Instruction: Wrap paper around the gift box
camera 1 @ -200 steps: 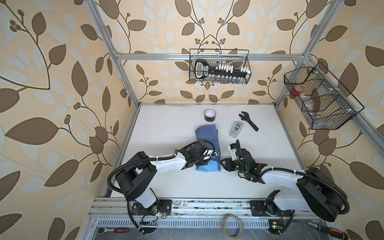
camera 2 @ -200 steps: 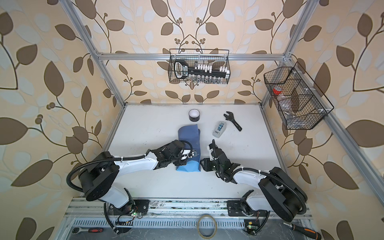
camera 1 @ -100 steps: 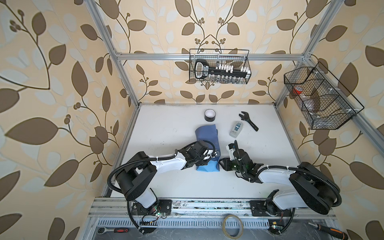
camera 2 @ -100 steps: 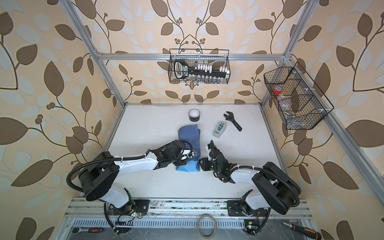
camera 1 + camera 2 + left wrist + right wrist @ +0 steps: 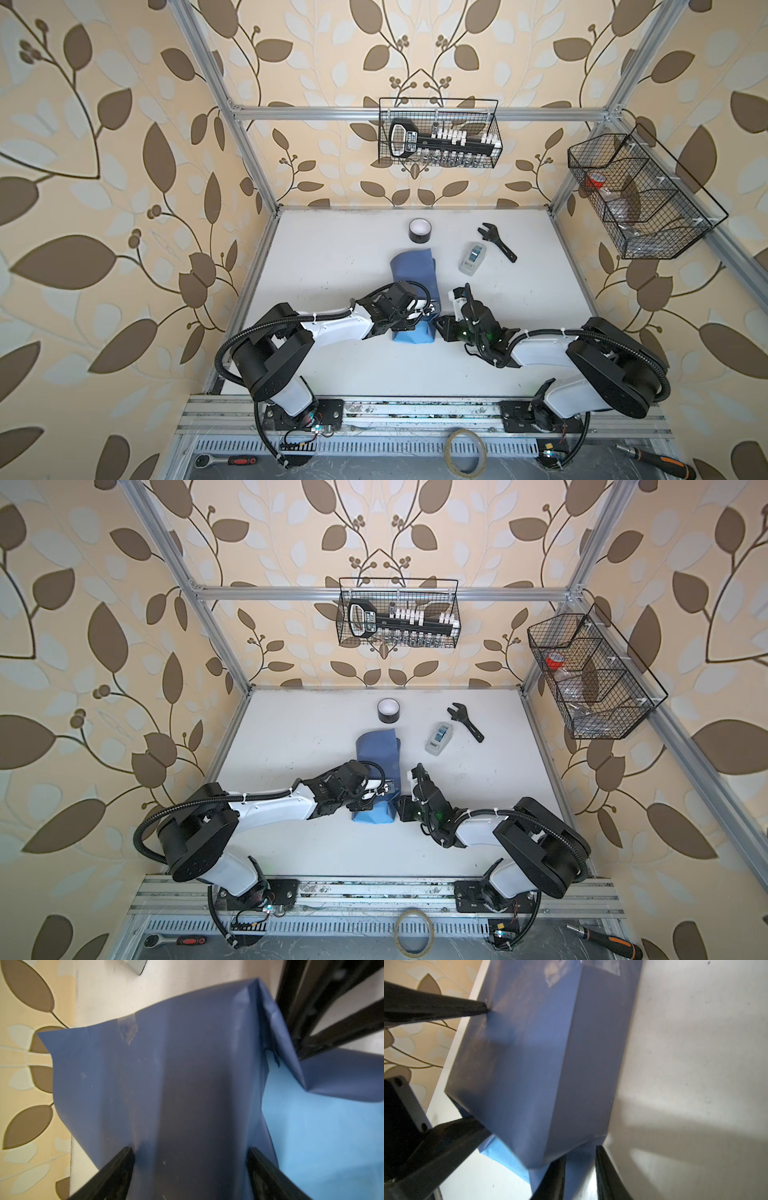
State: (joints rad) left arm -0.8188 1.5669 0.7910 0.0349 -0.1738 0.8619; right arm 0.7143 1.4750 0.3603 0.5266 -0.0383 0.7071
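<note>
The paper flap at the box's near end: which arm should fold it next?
Probably the right: the right claw straddles the loose flap of the paper, jaws narrowly apart. The left claw rests spread wide over the wrapped top, steadying it.

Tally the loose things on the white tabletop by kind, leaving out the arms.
Black tape roll: 1
Black wrench: 1
Clear-grey case: 1
Blue paper, folded over something boxy: 1
Total: 4

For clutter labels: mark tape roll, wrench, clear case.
tape roll (image 5: 419, 238): a top view, black side wall.
wrench (image 5: 498, 246): a top view, mid-handle.
clear case (image 5: 472, 258): a top view, lid centre.
</note>
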